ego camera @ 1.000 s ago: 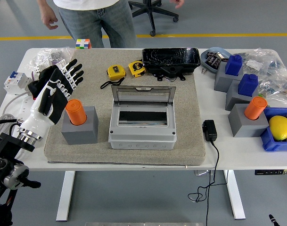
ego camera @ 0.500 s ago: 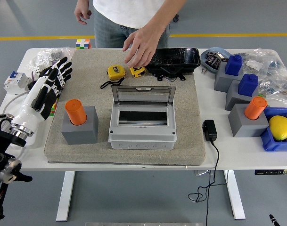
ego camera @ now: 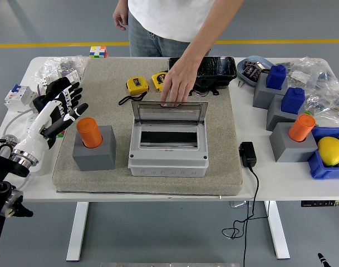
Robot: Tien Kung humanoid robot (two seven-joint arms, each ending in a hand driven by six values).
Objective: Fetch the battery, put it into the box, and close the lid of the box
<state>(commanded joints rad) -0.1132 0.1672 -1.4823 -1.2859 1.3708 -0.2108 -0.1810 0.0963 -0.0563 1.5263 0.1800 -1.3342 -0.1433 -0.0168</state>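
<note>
Person's hand (ego camera: 179,83) moved in from above the tape measures (ego camera: 150,83) down to the raised lid (ego camera: 168,112) of the grey box (ego camera: 168,149), fingertips now on its top edge. Left hand (ego camera: 59,108) lowered toward the orange battery (ego camera: 89,132); fingers spread and relaxed, holding nothing, just beside the battery but not touching. Right arm out of view.

Battery upright in its grey block (ego camera: 94,151) near the mat's front-left corner, untouched. Box sits mid-mat, lid tilted up at the far side, interior apparently bare, though the dark recess is hard to read.

Reading: fetch just begun. Person's hand at the lid likely adjusting or steadying it. Second orange cylinder (ego camera: 301,127) on a grey block near the table's right edge.
</note>
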